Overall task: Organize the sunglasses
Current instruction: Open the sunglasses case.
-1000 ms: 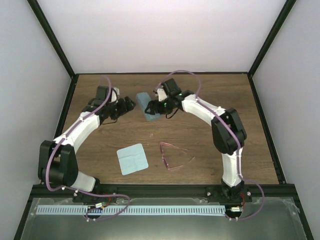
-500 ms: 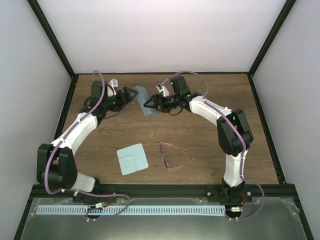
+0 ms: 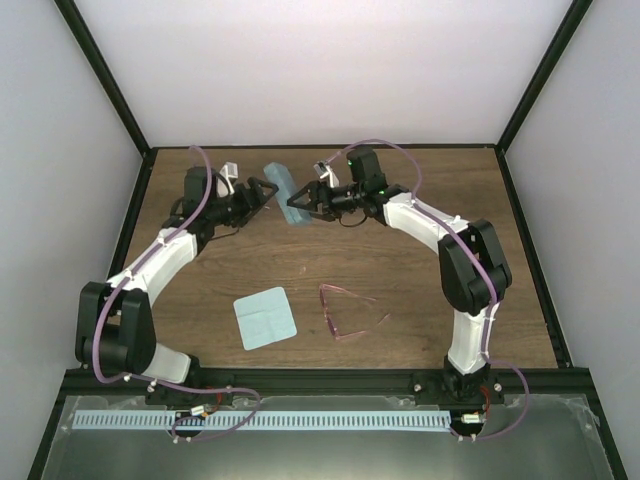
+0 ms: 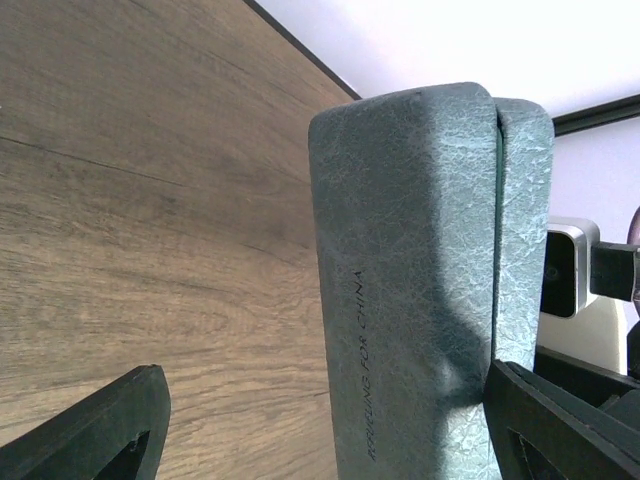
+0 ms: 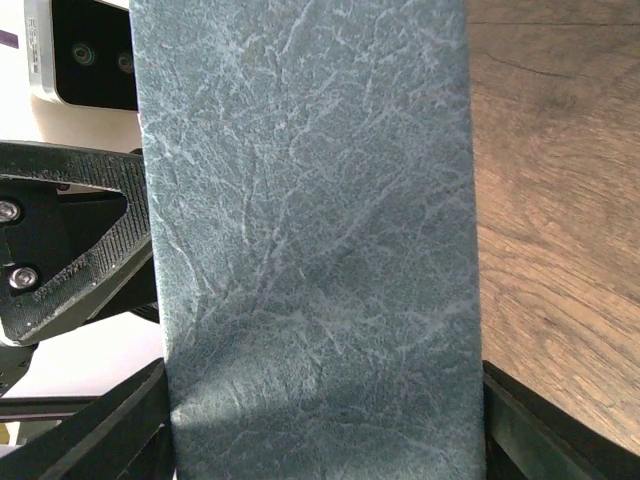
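The pink-red sunglasses (image 3: 350,312) lie unfolded on the table in front of the right arm, far from both grippers. The grey-blue case (image 3: 283,193) is closed and held up at the back centre. My right gripper (image 3: 301,201) is shut on it; in the right wrist view the case (image 5: 310,230) fills the span of the gripper (image 5: 320,440) from one finger to the other. My left gripper (image 3: 262,190) is open beside the case. In the left wrist view the case (image 4: 420,280) sits against the right finger (image 4: 560,420), with a wide gap to the left finger (image 4: 100,430).
A pale blue square cloth (image 3: 266,317) lies flat on the table to the left of the sunglasses. Black frame rails border the wooden table (image 3: 420,270) on all sides.
The case has been raised from the table and turned more on end, moving towards the back. The left gripper has swung in beside it with its jaws open. Sunglasses and cloth have not moved.
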Robot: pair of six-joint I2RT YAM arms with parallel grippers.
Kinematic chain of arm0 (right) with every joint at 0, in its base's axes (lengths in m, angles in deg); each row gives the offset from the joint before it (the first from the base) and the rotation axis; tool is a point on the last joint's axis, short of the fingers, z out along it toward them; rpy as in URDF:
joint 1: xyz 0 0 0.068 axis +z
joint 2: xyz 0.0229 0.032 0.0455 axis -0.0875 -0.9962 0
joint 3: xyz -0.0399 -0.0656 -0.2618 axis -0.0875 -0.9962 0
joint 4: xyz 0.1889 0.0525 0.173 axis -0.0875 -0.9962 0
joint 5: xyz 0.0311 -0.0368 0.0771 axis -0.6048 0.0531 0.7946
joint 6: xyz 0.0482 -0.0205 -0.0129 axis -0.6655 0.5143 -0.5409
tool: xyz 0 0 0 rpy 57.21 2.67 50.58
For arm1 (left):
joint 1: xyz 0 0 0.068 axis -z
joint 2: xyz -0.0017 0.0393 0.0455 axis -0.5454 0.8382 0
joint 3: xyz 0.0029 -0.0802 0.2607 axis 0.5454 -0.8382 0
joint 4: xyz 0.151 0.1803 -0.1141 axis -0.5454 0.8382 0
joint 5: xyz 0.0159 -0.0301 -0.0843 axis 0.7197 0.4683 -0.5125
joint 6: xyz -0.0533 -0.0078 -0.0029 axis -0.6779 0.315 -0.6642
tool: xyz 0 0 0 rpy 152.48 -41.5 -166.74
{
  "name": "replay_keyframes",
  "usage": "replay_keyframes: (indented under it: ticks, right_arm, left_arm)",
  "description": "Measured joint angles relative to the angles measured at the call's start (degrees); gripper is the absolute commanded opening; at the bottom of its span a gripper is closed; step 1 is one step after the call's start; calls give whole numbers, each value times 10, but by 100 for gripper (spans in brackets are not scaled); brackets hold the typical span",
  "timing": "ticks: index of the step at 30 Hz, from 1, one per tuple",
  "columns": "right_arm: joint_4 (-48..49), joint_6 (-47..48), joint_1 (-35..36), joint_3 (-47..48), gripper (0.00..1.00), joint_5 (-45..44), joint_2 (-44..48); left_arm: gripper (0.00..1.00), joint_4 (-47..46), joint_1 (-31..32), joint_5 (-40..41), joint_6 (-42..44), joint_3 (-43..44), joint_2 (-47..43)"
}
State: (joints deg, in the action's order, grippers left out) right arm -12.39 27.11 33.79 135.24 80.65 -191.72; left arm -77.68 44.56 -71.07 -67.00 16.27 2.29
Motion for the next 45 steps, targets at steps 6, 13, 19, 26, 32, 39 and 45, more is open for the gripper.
replay_keyframes:
  ticks: [6, 13, 19, 26, 32, 39, 45]
  right_arm:
    - [8, -18, -1, -7, 48, 9, 0]
    - [24, -33, -2, -7, 47, 19, 0]
    - [39, -51, -6, -18, 48, 21, 0]
    - [50, -77, -12, -30, 47, 25, 0]
    - [50, -86, -17, -31, 47, 25, 0]
    - [63, -67, -20, -20, 47, 42, 10]
    - [11, -13, -19, 27, 48, 25, 11]
  left_arm:
    - [88, -17, 0, -9, -1, -13, 0]
    - [88, -33, 0, -15, 0, -13, 2]
    - [88, -35, 0, -16, 5, -14, 10]
    - [88, -48, 0, -15, 18, -31, 18]
    - [88, -62, 0, -15, 25, -35, 28]
    - [88, -23, 0, -7, 35, -42, 60]
    - [88, 13, 0, -7, 37, -30, 58]
